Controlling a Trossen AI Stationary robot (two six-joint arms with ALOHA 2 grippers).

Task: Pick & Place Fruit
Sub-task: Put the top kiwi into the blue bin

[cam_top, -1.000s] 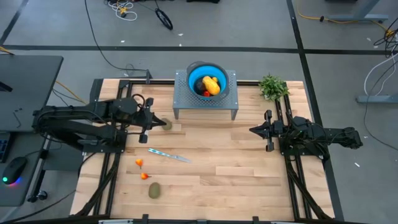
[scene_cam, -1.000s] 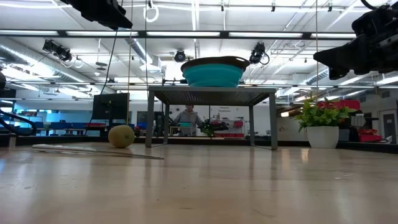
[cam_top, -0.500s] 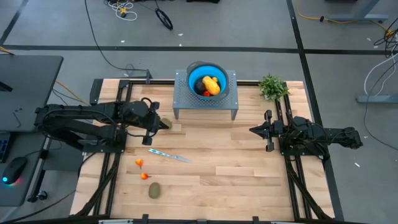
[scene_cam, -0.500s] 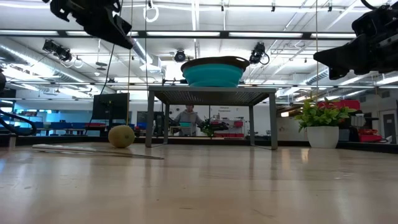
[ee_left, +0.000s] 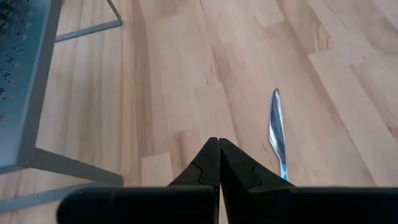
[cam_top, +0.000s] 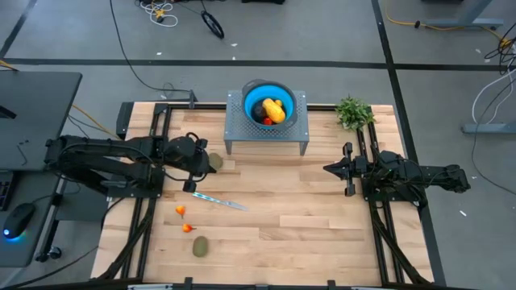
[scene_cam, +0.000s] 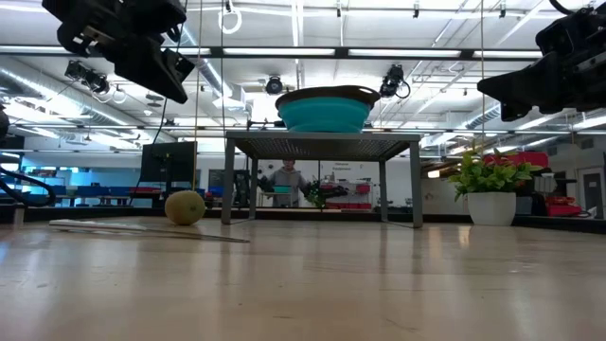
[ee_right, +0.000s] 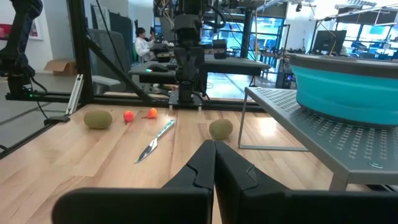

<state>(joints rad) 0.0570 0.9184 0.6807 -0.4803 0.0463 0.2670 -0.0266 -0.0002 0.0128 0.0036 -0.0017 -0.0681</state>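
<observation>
1. While hovering above the wooden table [cam_top: 306, 217] with fingers pressed together and empty, left gripper [cam_top: 196, 163] sat just at nine o'clock of one kiwi [cam_top: 215, 161], close beside it but raised off the boards.
2. Second kiwi [cam_top: 200, 246] lay well off at six o'clock of that gripper, with two tiny red-orange fruits [cam_top: 184, 219] between, past the knife-like stick [cam_top: 219, 200].
3. Larger yellow-orange fruit [cam_top: 274, 110] rested in the blue bowl [cam_top: 251, 98] atop the metal stand [cam_top: 298, 127], at two o'clock of the left gripper.
4. Right gripper [cam_top: 329, 168] waited at the table's three o'clock side, fingers together, holding nothing.
5. Compared with a second before, left gripper had dropped lower in the low view; fruit and right arm unchanged.
</observation>
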